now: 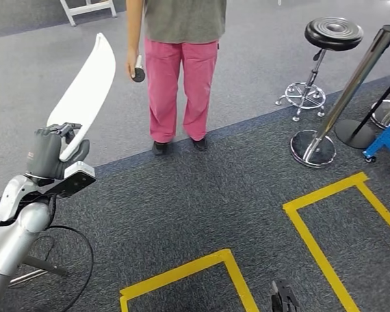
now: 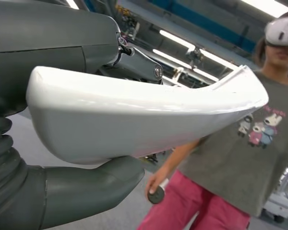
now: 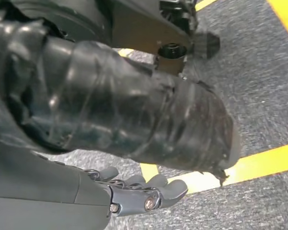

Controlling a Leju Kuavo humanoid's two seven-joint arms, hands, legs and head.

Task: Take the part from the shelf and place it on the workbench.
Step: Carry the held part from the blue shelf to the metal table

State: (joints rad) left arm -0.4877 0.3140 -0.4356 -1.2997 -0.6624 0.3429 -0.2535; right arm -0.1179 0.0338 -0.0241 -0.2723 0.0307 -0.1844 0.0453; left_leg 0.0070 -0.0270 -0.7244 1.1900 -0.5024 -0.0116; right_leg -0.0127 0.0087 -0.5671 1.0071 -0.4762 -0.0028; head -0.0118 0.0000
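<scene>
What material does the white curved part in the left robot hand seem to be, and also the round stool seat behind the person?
White part: likely glossy painted or moulded plastic; ceiling lights reflect in bright streaks along its smooth surface. The left robot hand grips its lower end. Stool seat: probably black hard plastic with a semi-gloss sheen and moulded concentric rings; rubber is possible.

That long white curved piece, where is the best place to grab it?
Probably near its thick rounded end, where the left hand holds the white part now, thumb one side, fingers the other. That end looks blunt and broad; the far end thins to a narrow tip, harder to clamp.
</scene>
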